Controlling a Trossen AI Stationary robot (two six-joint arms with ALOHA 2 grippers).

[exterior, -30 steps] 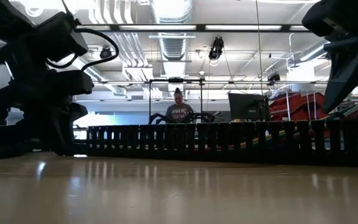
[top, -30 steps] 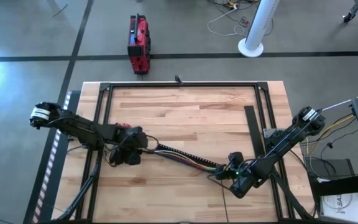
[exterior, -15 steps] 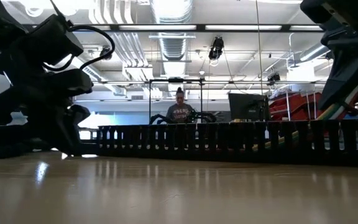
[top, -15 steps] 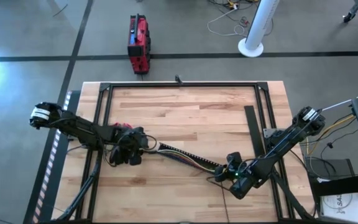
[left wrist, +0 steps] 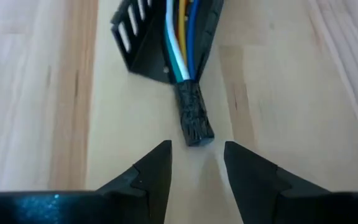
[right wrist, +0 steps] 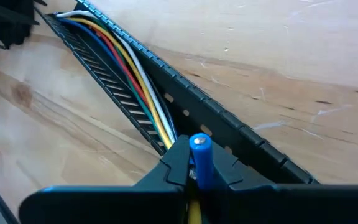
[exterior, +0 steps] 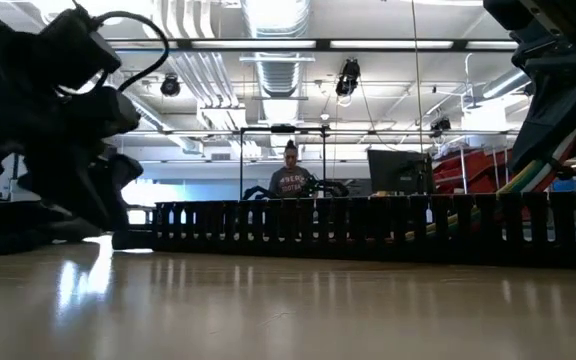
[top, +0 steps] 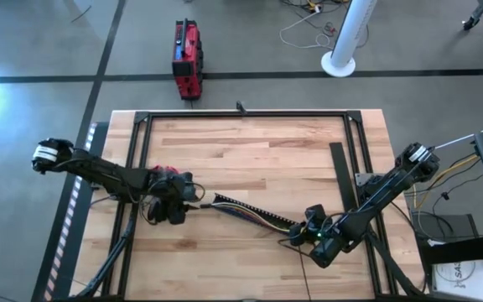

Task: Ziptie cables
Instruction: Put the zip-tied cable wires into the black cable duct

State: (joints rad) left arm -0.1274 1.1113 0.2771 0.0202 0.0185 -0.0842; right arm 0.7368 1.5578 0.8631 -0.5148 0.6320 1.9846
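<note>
The cables (top: pixel 246 210) lie in a long black slotted channel (top: pixel 257 215) that runs across the wooden counter (top: pixel 258 151) from about nine o'clock toward four o'clock in the high view. In the left wrist view the bundle's dark wrapped end (left wrist: pixel 192 114) sticks out of the channel's mouth, with white, teal, yellow and blue wires behind it, and rests on the wood. The left end effector (left wrist: pixel 196 163) sits just short of that dark end, its two fingers spread apart with nothing between them; the tip lies near the gap but apart from both fingers. In the high view this left end effector (top: pixel 193 199) is at the channel's nine o'clock end. The right end effector (right wrist: pixel 195 163) is at the channel's four o'clock end, its fingers closed tight on a blue wire (right wrist: pixel 199 155), whose cut tip stands up between them. The ziptie cannot be made out in any view.
</note>
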